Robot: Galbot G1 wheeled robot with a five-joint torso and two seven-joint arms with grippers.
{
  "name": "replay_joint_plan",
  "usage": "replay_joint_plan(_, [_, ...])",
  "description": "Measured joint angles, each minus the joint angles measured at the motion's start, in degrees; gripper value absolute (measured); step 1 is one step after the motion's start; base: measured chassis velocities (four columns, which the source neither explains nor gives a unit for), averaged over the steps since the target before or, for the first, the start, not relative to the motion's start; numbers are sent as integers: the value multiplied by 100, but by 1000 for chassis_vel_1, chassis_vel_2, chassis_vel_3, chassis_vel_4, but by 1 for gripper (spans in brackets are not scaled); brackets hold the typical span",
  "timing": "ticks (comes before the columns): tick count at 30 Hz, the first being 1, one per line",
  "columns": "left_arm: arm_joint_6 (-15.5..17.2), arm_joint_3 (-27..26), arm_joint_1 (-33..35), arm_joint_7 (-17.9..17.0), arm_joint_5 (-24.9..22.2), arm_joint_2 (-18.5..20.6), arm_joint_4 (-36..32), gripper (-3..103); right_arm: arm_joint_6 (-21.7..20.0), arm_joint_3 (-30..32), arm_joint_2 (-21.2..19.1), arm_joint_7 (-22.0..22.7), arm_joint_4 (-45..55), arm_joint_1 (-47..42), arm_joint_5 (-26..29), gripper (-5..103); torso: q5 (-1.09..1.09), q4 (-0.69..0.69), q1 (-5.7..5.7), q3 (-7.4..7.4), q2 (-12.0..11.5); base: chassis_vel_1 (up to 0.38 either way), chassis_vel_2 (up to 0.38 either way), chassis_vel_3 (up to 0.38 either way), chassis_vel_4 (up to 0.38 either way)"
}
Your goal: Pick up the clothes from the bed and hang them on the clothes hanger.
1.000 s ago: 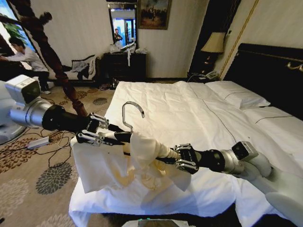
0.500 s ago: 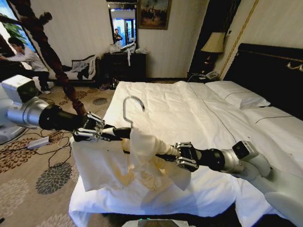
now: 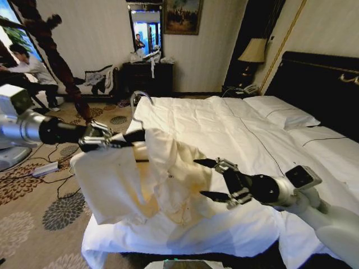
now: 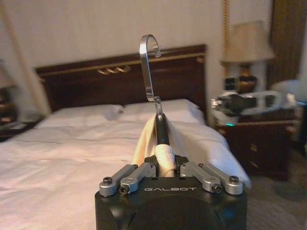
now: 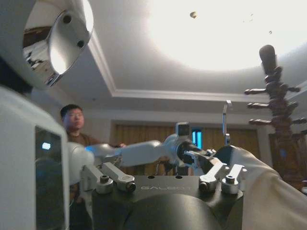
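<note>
Your left claw (image 3: 112,140) is clamped on the hanger (image 4: 160,129), with the cream shirt (image 3: 162,174) draped over it above the foot of the bed (image 3: 224,129). Your right claw (image 3: 216,179) hangs open just beside the cloth. The draping looks done; next, you'd carry it to a hook, keeping the hanger level.

- The head view looks forward and down from above one long side of the bed (image 3: 235,129), taking in both arms and the room behind.
- The left wrist view sits close behind the left gripper (image 4: 165,165) and faces along the bed to the headboard (image 4: 120,81).
- The right wrist view sits close behind the right gripper (image 5: 165,179), tilted up toward the ceiling (image 5: 192,52).
- All three views share the hanger's hook (image 3: 139,96).
</note>
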Motion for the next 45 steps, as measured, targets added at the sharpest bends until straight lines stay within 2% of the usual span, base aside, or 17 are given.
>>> replay_joint_plan(2, [-10, -1, -55, -221, -91, -213, 199, 16, 20, 19, 32, 217, -13, 51, 93, 97, -1, 0, 0, 0, 0, 0, 0, 0, 0])
replay_joint_plan(4, [-53, -12, -109, -379, -150, -343, 402, 16, 26, 47, 43, 321, -55, 90, 109, 100, -1, 0, 0, 0, 0, 0, 0, 0, 0])
replay_joint_plan(9, [-90, -48, -171, -586, -243, -394, 751, 16, 31, 63, 52, 459, -112, 103, 97, 100, -1, 0, 0, 0, 0, 0, 0, 0, 0])
replay_joint_plan(11, [-111, -117, -213, -905, -338, -314, 1203, 16, 32, 63, 74, 530, -151, 102, 4, 100, -1, 0, 0, 0, 0, 0, 0, 0, 0])
replay_joint_plan(12, [-111, -117, -213, -905, -338, -314, 1203, 16, 32, 63, 74, 530, -151, 102, 4, 100, -1, 0, 0, 0, 0, 0, 0, 0, 0])
replay_joint_plan(13, [-115, -173, -226, -1197, -470, -188, 1505, 16, 32, 63, 98, 541, -168, 102, -52, 100, -1, 1, 0, 0, 0, 0, 0, 0, 0])
replay_joint_plan(16, [-64, -257, -233, -1535, -646, 54, 1915, 16, 32, 72, 144, 553, -200, 94, -114, 100, 0, 0, 0, 0, 0, 0, 0, 0, 0])
replay_joint_plan(21, [83, -360, -212, -1833, -656, 315, 2350, 16, 32, 96, 201, 553, -210, 73, -189, 100, 0, 0, 0, 0, 0, 0, 0, 0, 0])
replay_joint_plan(26, [341, -549, -80, -2397, -732, 687, 3096, 16, 32, 138, 322, 530, -199, 6, -357, 100, 0, 0, 0, 0, 0, 0, 0, 0, 0])
replay_joint_plan(32, [345, -644, 17, -2805, -990, 666, 3500, 16, 33, 148, 505, 507, -245, 25, -462, 100, 2, 0, 0, 0, 0, 0, 0, 0, 0])
replay_joint_plan(35, [341, -560, -50, -2880, -926, 380, 3533, 16, 33, 153, 713, 432, -341, 65, -543, 100, 1, 1, 0, 0, 0, 0, 0, 0, 0])
replay_joint_plan(37, [336, -427, -198, -3006, -795, -88, 3320, 16, 34, 124, 950, 365, -475, 103, -618, 100, -1, 2, 0, 0, 0, 0, 0, 0, 0])
replay_joint_plan(38, [336, -427, -198, -3006, -795, -88, 3320, 16, 34, 124, 950, 365, -475, 103, -618, 100, -1, 2, 0, 0, 0, 0, 0, 0, 0])
replay_joint_plan(40, [285, -342, -293, -3160, -671, -473, 3118, 16, 34, 76, 1126, 299, -584, 157, -704, 100, -2, 0, 0, 0, 0, 0, 0, 0, 0])
replay_joint_plan(41, [225, -266, -360, -3343, -533, -833, 2939, 16, 35, 32, 1280, 241, -673, 202, -775, 100, 0, -1, 0, 0, 0, 0, 0, 0, 0])
replay_joint_plan(43, [145, -118, -448, -3605, -245, -1313, 2807, 16, 35, -29, 1485, 172, -794, 228, -866, 100, -3, -3, 0, 0, 0, 0, 0, 0, 0])
replay_joint_plan(45, [126, 6, -533, -3706, -126, -1469, 2810, 16, 35, -51, 1546, 142, -851, 225, -908, 100, -3, -2, 0, 0, -1, 0, 0, 0, 0])
